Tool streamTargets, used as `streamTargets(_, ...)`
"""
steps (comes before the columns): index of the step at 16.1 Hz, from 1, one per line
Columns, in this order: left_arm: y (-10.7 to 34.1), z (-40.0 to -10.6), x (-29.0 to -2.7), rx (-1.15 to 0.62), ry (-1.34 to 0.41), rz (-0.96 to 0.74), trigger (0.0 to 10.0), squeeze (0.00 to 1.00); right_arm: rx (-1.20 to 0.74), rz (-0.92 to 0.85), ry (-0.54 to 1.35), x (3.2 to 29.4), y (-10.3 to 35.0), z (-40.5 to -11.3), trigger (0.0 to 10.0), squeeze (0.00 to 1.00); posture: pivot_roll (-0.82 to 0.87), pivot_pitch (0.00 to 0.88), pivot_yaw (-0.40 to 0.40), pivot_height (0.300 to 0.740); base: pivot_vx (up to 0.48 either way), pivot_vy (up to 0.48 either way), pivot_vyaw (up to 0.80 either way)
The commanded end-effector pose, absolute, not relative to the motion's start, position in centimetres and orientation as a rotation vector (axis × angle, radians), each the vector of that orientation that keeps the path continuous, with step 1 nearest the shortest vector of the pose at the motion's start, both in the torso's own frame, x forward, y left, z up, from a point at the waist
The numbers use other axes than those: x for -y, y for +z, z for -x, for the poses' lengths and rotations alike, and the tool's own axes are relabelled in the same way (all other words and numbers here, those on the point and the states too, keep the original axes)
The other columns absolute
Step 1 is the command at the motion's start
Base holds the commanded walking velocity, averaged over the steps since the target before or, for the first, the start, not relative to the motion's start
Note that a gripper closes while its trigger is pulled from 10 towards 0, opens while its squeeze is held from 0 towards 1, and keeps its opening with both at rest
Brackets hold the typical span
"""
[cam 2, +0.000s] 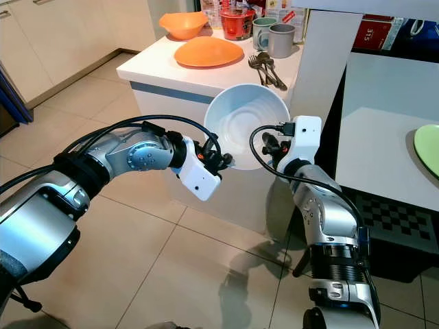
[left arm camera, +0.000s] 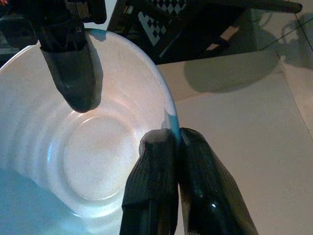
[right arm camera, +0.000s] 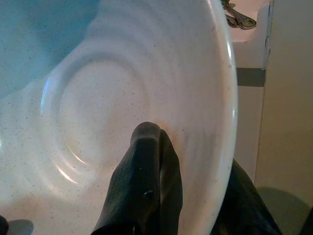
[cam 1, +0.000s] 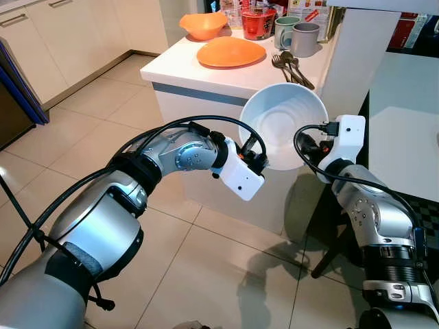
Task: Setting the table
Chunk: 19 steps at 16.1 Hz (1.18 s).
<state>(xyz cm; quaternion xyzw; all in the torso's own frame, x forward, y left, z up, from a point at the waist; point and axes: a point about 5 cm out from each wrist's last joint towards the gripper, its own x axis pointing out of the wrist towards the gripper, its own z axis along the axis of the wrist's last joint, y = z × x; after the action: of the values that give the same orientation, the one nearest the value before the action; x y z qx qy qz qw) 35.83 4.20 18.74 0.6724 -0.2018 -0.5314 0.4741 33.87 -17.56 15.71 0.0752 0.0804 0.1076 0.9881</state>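
We are standing on a pale tiled floor (cam 1: pixel 171 267) in a kitchen, facing a white counter (cam 1: pixel 206 75) that is serving as our landmark. On the counter an orange plate (cam 1: pixel 230 52) is lying, with an orange bowl (cam 1: pixel 203 25) behind it toward the far edge. Beside the plate, 2 grey-green mugs (cam 1: pixel 299 35) are standing next to a red container (cam 1: pixel 258 22), and a small bunch of metal cutlery (cam 1: pixel 291 66) is lying near the counter's front edge. Printed packages are standing at the back of the counter, but their writing is too small for us to read. To the right of the counter a red box is showing the digits 315 (cam 2: pixel 371 33), and a white table (cam 2: pixel 384 137) is carrying a green plate (cam 2: pixel 428 149) at its edge.

In front of the counter, off its surface and in the air, we are holding a white bowl (cam 1: pixel 282 134) tilted so its ridged inside is facing us. Our left gripper (left arm camera: pixel 176 142) is pinching the bowl's rim on the side nearest our left arm, 1 finger inside and 1 outside, pressed together on the wall. Our right gripper (right arm camera: pixel 195 161) is clamping the opposite rim in the same way, with 1 black finger (right arm camera: pixel 146 161) lying against the inner surface. Both arms are bending inward toward the bowl below the counter's front edge.
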Motion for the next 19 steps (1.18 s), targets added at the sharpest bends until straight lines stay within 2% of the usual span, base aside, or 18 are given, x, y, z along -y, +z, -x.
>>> streamTargets(1,20.4,-35.8,-3.5,0.579,-1.266,-1.620,0.0,0.00,-0.178,-0.098,0.277,16.4,15.5,-33.6,0.0,0.00,-0.04,0.000,0.097,0.740,0.000,0.000,0.00)
streamTargets(2,20.4,-35.8,-3.5,0.575,-1.263,-1.614,0.0,0.00,-0.179,-0.098,0.278,16.4,15.5,-33.6,0.0,0.00,-0.04,0.000,0.097,0.740,0.000,0.000,0.00)
streamTargets(3,20.4,-35.9,-3.4,0.568,-1.260,-1.611,3.5,0.00,-0.182,-0.098,0.277,16.5,15.5,-33.6,0.0,0.00,-0.04,0.000,0.096,0.740,0.000,0.000,0.00)
streamTargets(4,20.3,-35.9,-3.4,0.564,-1.257,-1.610,4.8,0.00,-0.185,-0.097,0.276,16.5,15.5,-33.6,0.0,0.00,-0.04,0.000,0.095,0.740,0.000,0.000,0.00)
streamTargets(5,20.1,-35.9,-3.4,0.553,-1.262,-1.610,10.0,0.00,-0.191,-0.096,0.277,16.5,15.4,-33.5,0.0,0.00,-0.04,0.000,0.094,0.740,0.000,0.000,0.00)
streamTargets(11,20.4,-36.1,-3.3,0.562,-1.216,-1.581,10.0,0.00,-0.198,-0.083,0.264,17.0,15.4,-33.6,0.0,0.00,-0.04,0.000,0.089,0.740,0.000,0.000,0.00)
streamTargets(19,22.0,-36.9,-3.2,0.501,-1.097,-1.239,10.0,0.00,-0.201,-0.070,0.238,17.9,15.5,-33.6,0.0,0.00,-0.05,0.000,0.090,0.740,0.000,0.000,0.00)
